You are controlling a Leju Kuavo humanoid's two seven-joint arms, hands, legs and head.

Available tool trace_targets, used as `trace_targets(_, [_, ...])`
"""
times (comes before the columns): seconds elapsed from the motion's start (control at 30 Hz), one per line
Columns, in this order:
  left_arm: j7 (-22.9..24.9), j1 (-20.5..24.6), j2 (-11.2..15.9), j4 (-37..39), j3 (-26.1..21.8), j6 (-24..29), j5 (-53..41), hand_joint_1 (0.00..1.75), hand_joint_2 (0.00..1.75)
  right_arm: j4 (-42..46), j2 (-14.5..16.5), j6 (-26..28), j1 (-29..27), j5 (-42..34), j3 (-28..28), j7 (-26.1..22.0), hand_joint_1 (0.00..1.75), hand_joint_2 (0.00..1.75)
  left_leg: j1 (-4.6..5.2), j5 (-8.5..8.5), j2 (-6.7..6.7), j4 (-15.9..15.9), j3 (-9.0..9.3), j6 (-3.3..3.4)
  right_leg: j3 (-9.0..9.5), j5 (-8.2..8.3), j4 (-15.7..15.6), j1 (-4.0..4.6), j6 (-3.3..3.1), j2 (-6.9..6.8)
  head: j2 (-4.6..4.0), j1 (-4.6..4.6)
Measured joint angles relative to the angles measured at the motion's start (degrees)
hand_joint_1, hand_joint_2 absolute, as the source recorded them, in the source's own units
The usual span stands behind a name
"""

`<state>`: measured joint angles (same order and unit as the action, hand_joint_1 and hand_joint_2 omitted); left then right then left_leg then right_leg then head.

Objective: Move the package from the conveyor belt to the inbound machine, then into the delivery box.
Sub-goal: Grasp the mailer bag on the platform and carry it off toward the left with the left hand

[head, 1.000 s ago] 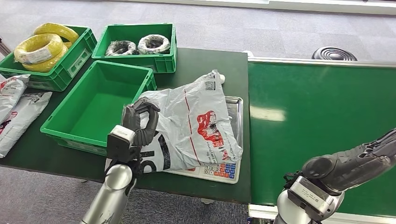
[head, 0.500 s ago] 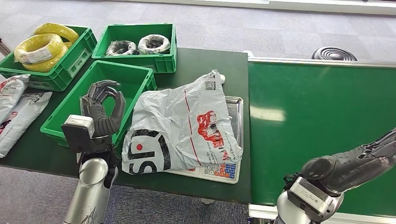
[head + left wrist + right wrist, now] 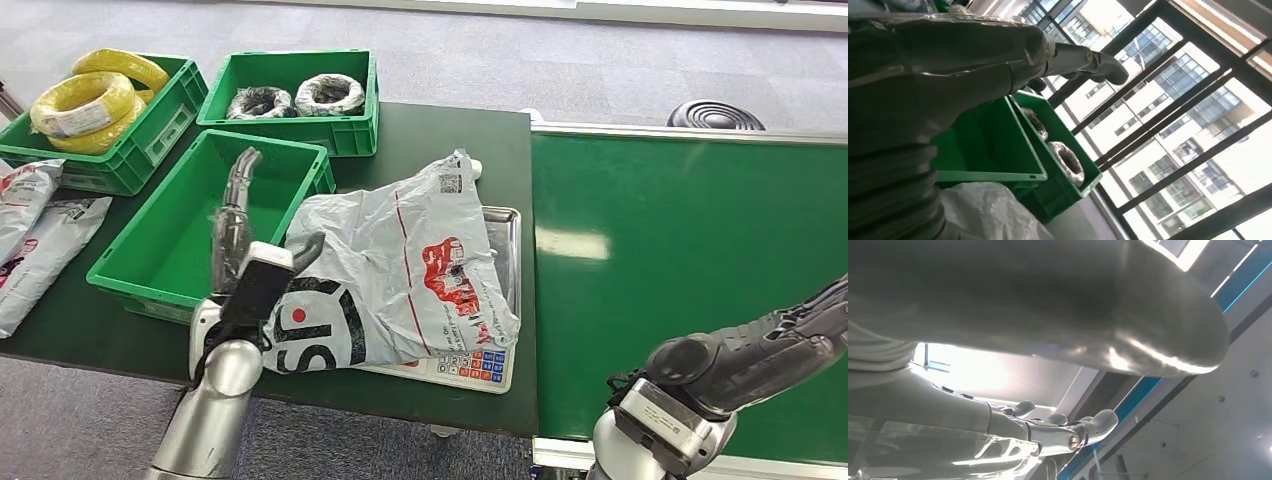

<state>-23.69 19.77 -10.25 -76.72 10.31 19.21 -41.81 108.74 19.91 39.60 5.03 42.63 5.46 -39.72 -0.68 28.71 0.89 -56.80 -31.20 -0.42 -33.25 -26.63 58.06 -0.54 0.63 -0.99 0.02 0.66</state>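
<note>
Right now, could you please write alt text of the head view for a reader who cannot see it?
A grey plastic package lies on a scale tray on a dark table, and the robot's left hand, fingers spread, reaches beside it. An empty green box is to its left; the green conveyor belt is right.

The head view looks down and forward from high up over a dark table (image 3: 440, 140). The left wrist view sits close behind the left hand (image 3: 923, 75), tilted up toward windows (image 3: 1173, 125), sharing the green bins (image 3: 290, 95) at seven o'clock. The right wrist view faces the ceiling (image 3: 1198, 415).
</note>
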Motion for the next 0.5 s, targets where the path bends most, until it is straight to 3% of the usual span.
trace_targets(0.13, [1.6,1.5,-0.8,11.1,5.5,2.8,-11.9,0.00,1.75,0.0,0.0,0.0,0.0,0.2,-0.1,0.0,0.00,0.00,0.04,0.00,0.01,0.0,0.00,0.00,0.00,0.00,0.0,-0.04,0.01,0.00,0.00,-0.01])
trace_targets(0.27, [1.5,3.8,-1.9,22.2,9.6,4.2,-14.3,0.00,1.75,0.0,0.0,0.0,0.0,0.5,-0.4,0.0,0.00,0.00,0.04,0.01,0.04,0.0,-0.01,0.01,-0.01,0.01,0.0,-0.04,0.01,0.01,0.00,0.01])
trace_targets(0.5, [2.4,7.1,-2.9,32.9,12.7,6.3,-16.8,0.00,1.75,0.1,0.0,0.0,-0.3,0.6,-1.0,0.0,0.00,0.00,0.02,0.00,0.01,0.0,0.00,0.00,0.03,0.00,0.0,-0.02,0.01,-0.01,0.00,0.02])
